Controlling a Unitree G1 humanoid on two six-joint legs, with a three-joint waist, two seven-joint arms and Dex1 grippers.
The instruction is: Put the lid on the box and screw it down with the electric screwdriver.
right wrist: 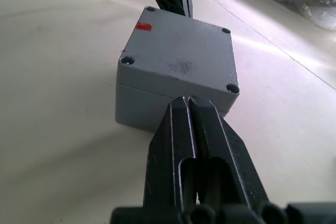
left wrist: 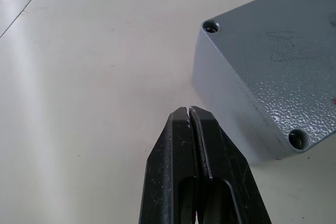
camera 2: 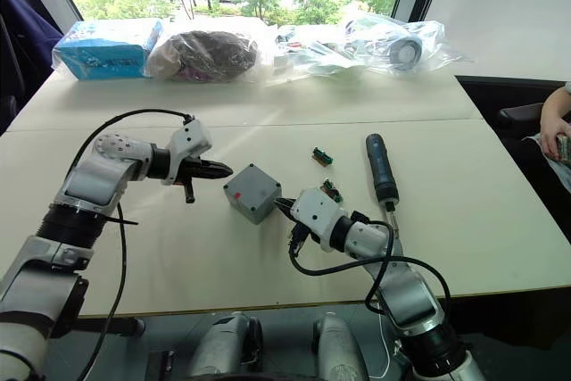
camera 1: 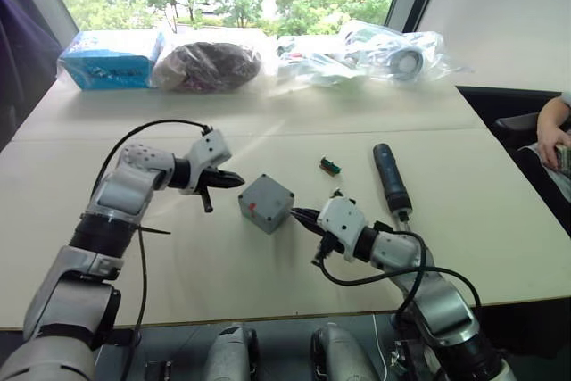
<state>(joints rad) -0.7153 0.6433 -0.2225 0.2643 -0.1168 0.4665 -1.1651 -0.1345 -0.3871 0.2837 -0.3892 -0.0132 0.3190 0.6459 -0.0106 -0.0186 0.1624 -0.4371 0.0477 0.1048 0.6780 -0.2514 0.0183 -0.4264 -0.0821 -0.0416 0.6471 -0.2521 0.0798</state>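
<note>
The grey box [camera 1: 266,203] stands at the table's middle with the lid [right wrist: 181,56] lying flat on top of it, a seam showing between them. Open screw holes show at the lid's corners, and a small red mark [right wrist: 143,25] sits near one. My left gripper [camera 1: 239,181] is shut and empty, with its tip just left of the box. My right gripper [camera 1: 294,213] is shut and empty too, and its tip is at the box's right side, touching or nearly so. The electric screwdriver [camera 1: 391,178] lies on the table to the right of the box.
Two small green-brown parts [camera 1: 330,165] [camera 1: 337,192] lie between box and screwdriver. A blue packet [camera 1: 111,58], a dark bagged bundle [camera 1: 210,64] and clear plastic bags [camera 1: 393,53] line the far edge. A person's hand [camera 1: 553,136] shows at the right edge.
</note>
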